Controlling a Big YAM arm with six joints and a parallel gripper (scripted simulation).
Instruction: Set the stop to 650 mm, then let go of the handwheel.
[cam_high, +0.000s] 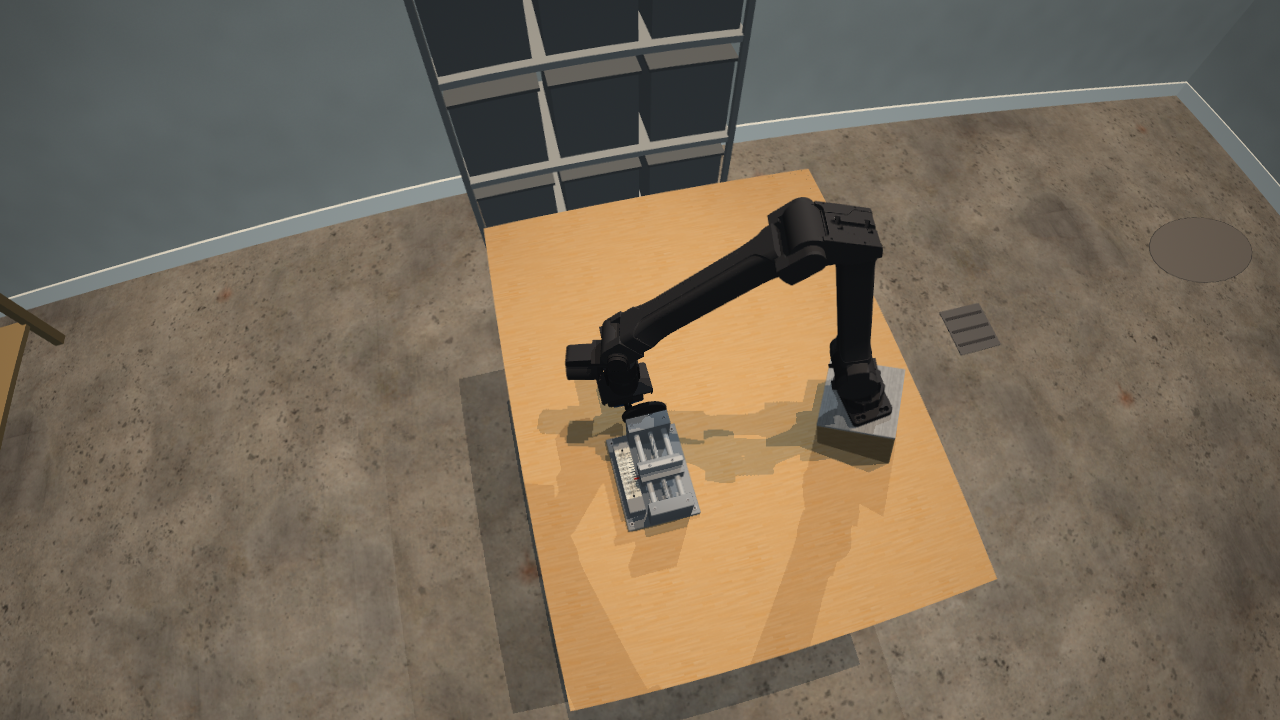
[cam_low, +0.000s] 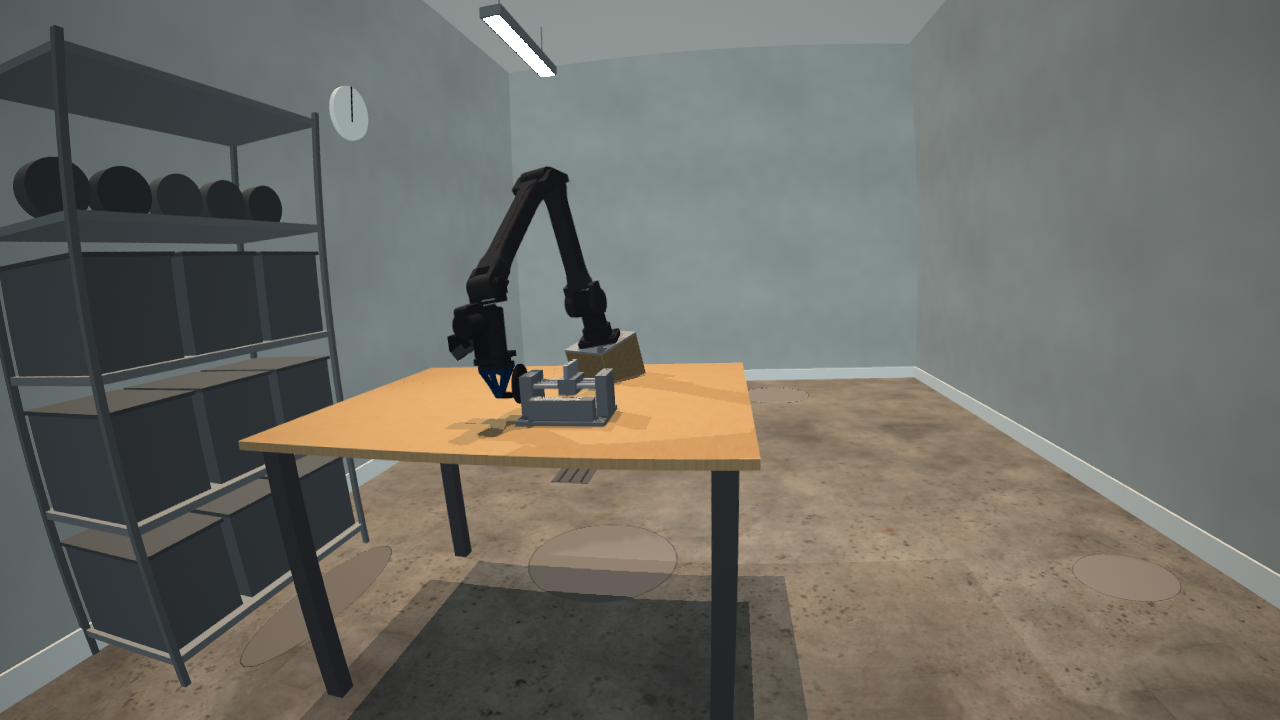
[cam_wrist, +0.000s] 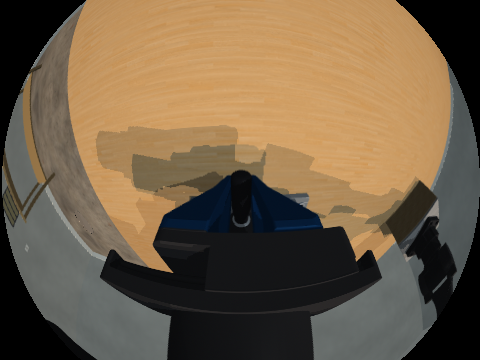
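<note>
The stop device (cam_high: 671, 509) (cam_low: 558, 411) stands on the table, with end blocks, rods and a grey sliding stop (cam_high: 660, 466) (cam_low: 569, 385) about midway along. A pale scale (cam_high: 625, 470) runs along its side in the top view; a small red mark shows beside it, but the numbers are too small to read. The black handwheel (cam_high: 644, 411) (cam_low: 517, 383) is at the device's end. My gripper (cam_low: 502, 394) (cam_wrist: 241, 182), with blue fingers, is shut on the handwheel's black crank handle (cam_wrist: 241, 197), beside the wheel. The wheel itself is hidden in the wrist view.
The wooden table (cam_high: 760, 582) (cam_low: 358, 425) carries the arm's base block (cam_high: 854, 443) (cam_low: 631, 358) (cam_wrist: 412, 207), to the right of the device in the top view. A shelf rack (cam_high: 590, 161) (cam_low: 201, 353) with dark bins stands beyond the table.
</note>
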